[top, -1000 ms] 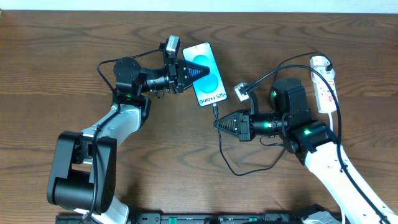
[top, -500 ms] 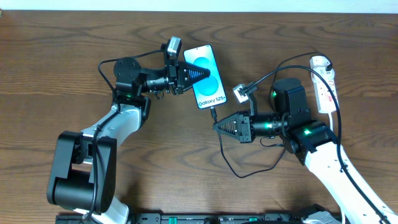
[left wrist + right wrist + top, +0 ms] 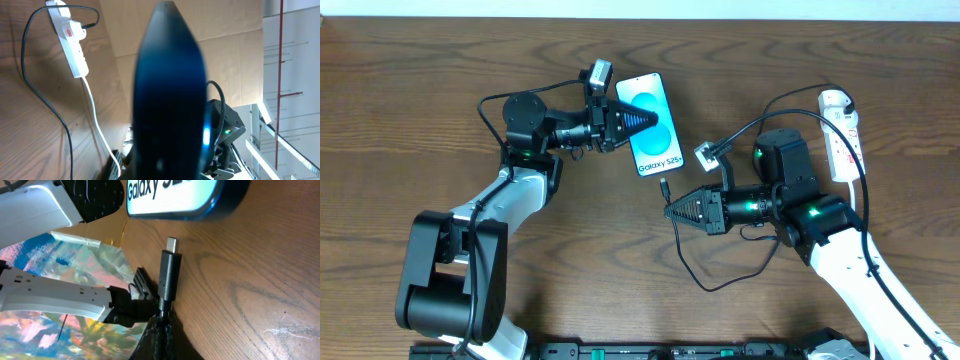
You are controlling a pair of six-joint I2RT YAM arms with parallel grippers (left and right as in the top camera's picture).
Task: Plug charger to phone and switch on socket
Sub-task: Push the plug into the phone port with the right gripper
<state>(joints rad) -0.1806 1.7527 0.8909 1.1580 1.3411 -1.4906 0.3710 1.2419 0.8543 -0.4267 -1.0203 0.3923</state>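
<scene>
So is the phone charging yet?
Not yet. Done: the charger looks plugged into the socket at its far end. In hand: the left gripper holds the phone, and the right gripper pinches the charger's plug, whose tip points at the phone's bottom edge with a gap between them. Left: push the plug in, then press the socket's switch.

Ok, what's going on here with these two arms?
The left hand grips the phone, whose screen is lit. The right hand holds the charger just behind its plug. The tip is aimed at the phone's bottom edge but is not yet in. The socket lies beyond the right arm, with neither hand on it.
</scene>
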